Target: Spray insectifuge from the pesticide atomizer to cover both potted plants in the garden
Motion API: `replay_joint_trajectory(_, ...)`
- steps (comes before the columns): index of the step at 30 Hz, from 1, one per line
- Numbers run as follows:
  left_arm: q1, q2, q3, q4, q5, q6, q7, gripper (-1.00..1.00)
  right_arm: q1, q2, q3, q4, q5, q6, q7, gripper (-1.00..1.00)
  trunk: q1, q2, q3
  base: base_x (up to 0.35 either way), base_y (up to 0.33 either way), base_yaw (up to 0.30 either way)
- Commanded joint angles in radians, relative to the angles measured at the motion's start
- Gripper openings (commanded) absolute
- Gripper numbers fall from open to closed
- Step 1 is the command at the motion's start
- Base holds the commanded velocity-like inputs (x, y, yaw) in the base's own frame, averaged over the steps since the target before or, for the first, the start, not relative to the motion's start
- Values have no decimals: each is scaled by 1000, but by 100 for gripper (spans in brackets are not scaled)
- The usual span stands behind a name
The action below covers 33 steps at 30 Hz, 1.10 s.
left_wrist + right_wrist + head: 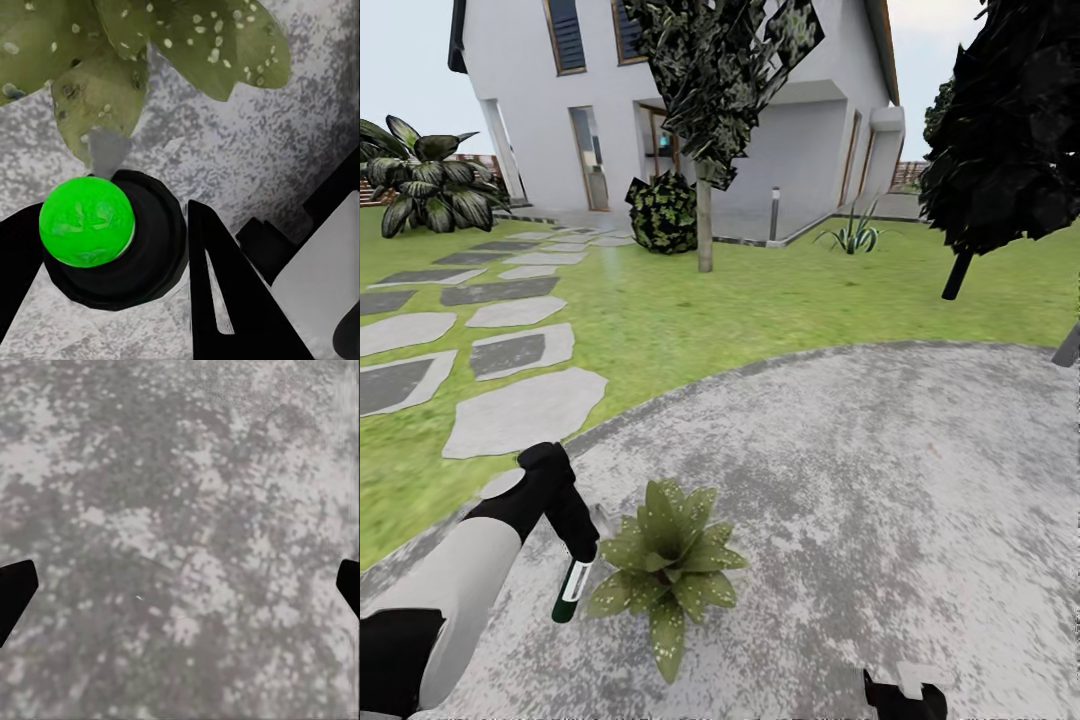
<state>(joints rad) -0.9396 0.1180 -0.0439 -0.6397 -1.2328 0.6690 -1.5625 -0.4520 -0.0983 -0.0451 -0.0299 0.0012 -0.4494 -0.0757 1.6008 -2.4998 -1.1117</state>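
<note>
**Grey stone patio, one spotted plant, and the atomizer held beside it**

Grey speckled stone makes up the round patio (pixel 840 470) that fills the near half of the head view, with green lawn (pixel 690 310) curving around its far edge. Beyond the lawn stands a white house (pixel 760 110), a tree (pixel 705 220) in front of it, a round dark bush (pixel 662 212) at the tree's left, and a slim grey bollard post (pixel 774 214) to its right. A path of flat stepping stones (pixel 510 350) runs up the left side of the lawn toward the house, past a big broad-leaved plant (pixel 430 185) at far left. A dark-leaved tree (pixel 1010 130) leans in at the right.

On the near part of the patio sits one potted plant (pixel 668 562), a low rosette of pointed green leaves flecked with pale spots; its pot is hidden under the leaves.

The left hand (pixel 565 520) is clenched on the pesticide atomizer (pixel 571 592), which hangs below it, its green end downmost, just left of the plant's nearest leaves and close above the stone. In the left wrist view the bottle's bright green round end (pixel 87 221) sits between the dark fingers (pixel 225 292), with spotted leaves (pixel 187 45) just beyond it.

The right hand (pixel 905 695) shows at the near right edge; in the right wrist view its two dark fingertips (pixel 15 589) stand wide apart over bare stone, grasping nothing.
</note>
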Motion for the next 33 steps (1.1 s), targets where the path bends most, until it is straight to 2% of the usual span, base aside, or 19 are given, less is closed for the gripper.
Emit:
replay_joint_trajectory(1,-1,-2,-5,-1,-6,11,-8,-100,0,0,-4,1,0,-3,1,100,0,0,-1,-94,-260,-24)
replay_joint_trajectory(4,-1,-10,-6,-4,-7,11,-8,-100,0,1,-4,1,0,-3,1,100,0,0,1,-155,-173,-142)
replay_joint_trajectory(11,-3,-13,-7,-6,-7,11,-8,-100,0,5,-5,1,-1,-4,1,100,0,0,2,-18,-15,-23)
replay_joint_trajectory(16,-51,-5,-9,18,-7,10,-8,-100,0,5,-4,1,-1,-3,1,100,0,0,3,0,0,-196)
replay_joint_trajectory(20,-55,-12,-27,40,-30,9,-8,-100,0,5,-5,0,-1,-3,1,100,0,0,4,0,0,-206)
replay_joint_trajectory(24,-55,-8,-56,79,-37,9,-8,-100,0,5,-4,1,1,-3,2,100,0,0,4,0,0,-28)
replay_joint_trajectory(27,-54,-6,-59,106,-37,9,-8,-100,0,6,-4,1,2,-3,3,100,0,0,4,0,0,-2)
replay_joint_trajectory(28,-54,-13,-59,110,-37,10,-8,-100,0,10,-4,1,1,-3,1,100,0,0,4,0,0,0)
replay_joint_trajectory(33,-56,-15,-57,109,-39,11,-8,-100,0,9,-5,1,0,-2,1,100,0,0,4,-44,-100,113)
